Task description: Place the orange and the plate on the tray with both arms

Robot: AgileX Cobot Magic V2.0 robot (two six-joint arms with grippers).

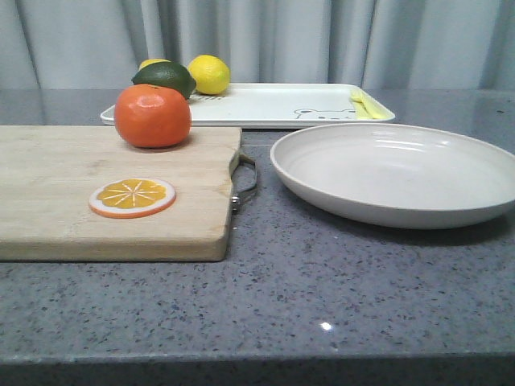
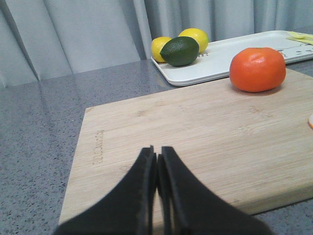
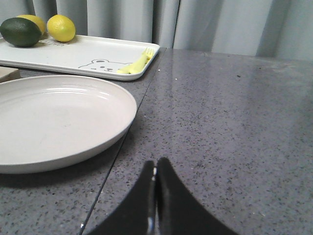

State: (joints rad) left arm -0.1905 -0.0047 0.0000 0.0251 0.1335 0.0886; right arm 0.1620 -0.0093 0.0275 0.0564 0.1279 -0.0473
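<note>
The orange [image 1: 152, 115] sits on the far part of a wooden cutting board [image 1: 80, 217]; it also shows in the left wrist view [image 2: 257, 69]. The off-white plate [image 1: 398, 173] lies on the table right of the board and shows in the right wrist view [image 3: 54, 120]. The white tray [image 1: 265, 108] with a bear outline lies behind both, also in the wrist views [image 2: 220, 56] [image 3: 98, 54]. My left gripper [image 2: 157, 152] is shut and empty over the board's near part. My right gripper [image 3: 156, 165] is shut and empty over the table, beside the plate. Neither gripper shows in the front view.
An orange slice disc [image 1: 132, 197] lies on the board. A lime [image 1: 165, 78] and two lemons [image 1: 209, 74] sit at the tray's left end; a yellow fork [image 1: 362, 104] lies at its right end. Grey curtains hang behind. The table is grey speckled stone [image 1: 322, 305].
</note>
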